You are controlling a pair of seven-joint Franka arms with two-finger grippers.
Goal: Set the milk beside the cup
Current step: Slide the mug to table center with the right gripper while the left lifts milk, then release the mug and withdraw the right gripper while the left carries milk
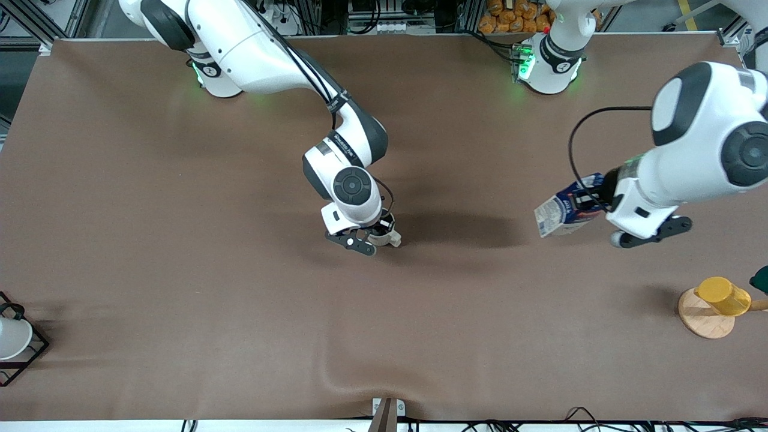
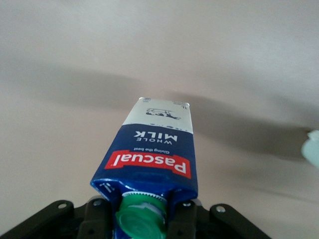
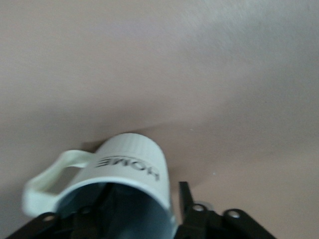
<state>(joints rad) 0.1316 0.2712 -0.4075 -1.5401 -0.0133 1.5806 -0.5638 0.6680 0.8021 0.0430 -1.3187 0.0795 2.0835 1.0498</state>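
My left gripper (image 1: 593, 204) is shut on the cap end of the milk (image 1: 563, 214), a dark blue carton with a white flat end. It holds the carton tilted above the table toward the left arm's end. In the left wrist view the milk (image 2: 152, 154) shows its red label and green cap between the black fingers (image 2: 96, 215) of the left gripper (image 2: 144, 211). My right gripper (image 1: 378, 232) is opening at the rim of the off-white cup (image 1: 389, 237) at the table's middle. In the right wrist view one finger (image 3: 185, 198) of the right gripper (image 3: 147, 201) is outside the cup (image 3: 130, 162) and one is inside. I cannot tell whether the cup touches the table.
A yellow cup (image 1: 723, 295) lies on a round wooden base (image 1: 702, 318) near the left arm's end, with a dark green thing (image 1: 761, 279) at the edge. A white cup in a black wire rack (image 1: 13, 339) stands at the right arm's end. The brown cloth has a fold (image 1: 339, 378) near the front edge.
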